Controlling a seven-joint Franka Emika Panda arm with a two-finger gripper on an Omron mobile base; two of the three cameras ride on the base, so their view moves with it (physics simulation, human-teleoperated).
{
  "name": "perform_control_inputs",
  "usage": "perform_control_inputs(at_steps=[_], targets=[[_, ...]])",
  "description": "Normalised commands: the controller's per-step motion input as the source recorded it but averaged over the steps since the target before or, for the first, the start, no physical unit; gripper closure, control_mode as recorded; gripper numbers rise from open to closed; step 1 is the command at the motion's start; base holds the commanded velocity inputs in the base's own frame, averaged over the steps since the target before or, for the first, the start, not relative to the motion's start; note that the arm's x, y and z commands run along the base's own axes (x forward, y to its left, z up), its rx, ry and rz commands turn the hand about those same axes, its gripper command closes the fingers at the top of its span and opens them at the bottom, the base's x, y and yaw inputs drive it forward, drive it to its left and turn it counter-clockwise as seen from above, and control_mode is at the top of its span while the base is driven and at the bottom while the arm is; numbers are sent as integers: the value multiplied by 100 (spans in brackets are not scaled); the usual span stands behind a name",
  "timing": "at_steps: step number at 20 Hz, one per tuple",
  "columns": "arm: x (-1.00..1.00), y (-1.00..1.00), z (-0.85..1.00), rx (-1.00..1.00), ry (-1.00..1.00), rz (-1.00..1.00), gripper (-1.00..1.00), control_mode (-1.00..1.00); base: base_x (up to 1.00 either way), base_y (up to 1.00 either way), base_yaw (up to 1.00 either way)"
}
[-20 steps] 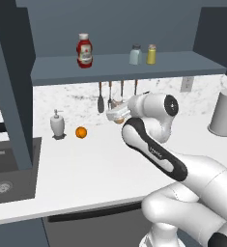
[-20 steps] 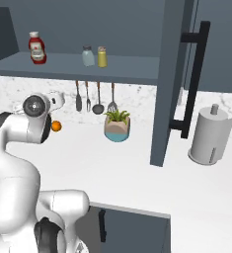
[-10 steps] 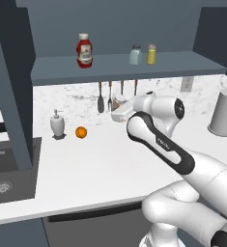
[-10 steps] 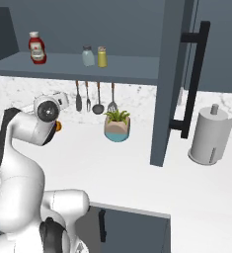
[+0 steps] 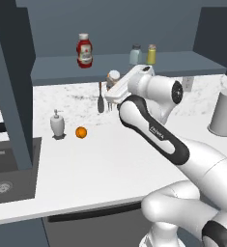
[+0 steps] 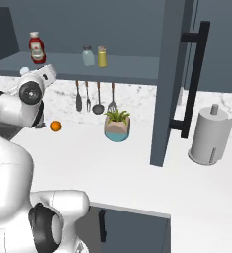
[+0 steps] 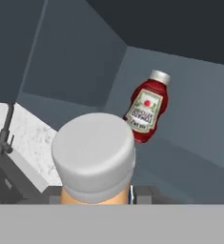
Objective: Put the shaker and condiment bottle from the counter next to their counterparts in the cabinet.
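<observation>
Gripper [image 5: 113, 88] clamped on the condiment bottle [image 7: 95, 162], holding it in the air just below the front edge of the cabinet [image 5: 62, 72] shelf. Its pale cap sits large in the hand view, ketchup bottle [image 7: 147, 106] beyond it on the shelf. Blue-grey shaker [image 5: 135, 54] stands on the shelf beside the yellow shaker [image 5: 151, 54].

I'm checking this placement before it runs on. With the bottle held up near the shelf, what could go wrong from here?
1. The condiment bottle in the end effector sits about level with the cabinet shelf edge, so it may catch the lip going in.
2. The ketchup bottle stands close to the target spot; a wide approach could topple it.
3. The grip looks low on the bottle, so a bump might tilt it.
</observation>
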Motion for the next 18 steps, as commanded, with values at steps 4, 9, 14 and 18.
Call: perform_control_inputs(at_steps=[4,9,14,18], targets=[[-5,16,100,-8,-9,0,100,-100,0,0,0],[-5,6,87,-1,-1,0,100,-100,0,0,0],[0,-3,45,4,15,0,100,-100,0,0,0],[14,-15,-7,7,48,0,100,-100,0,0,0]])
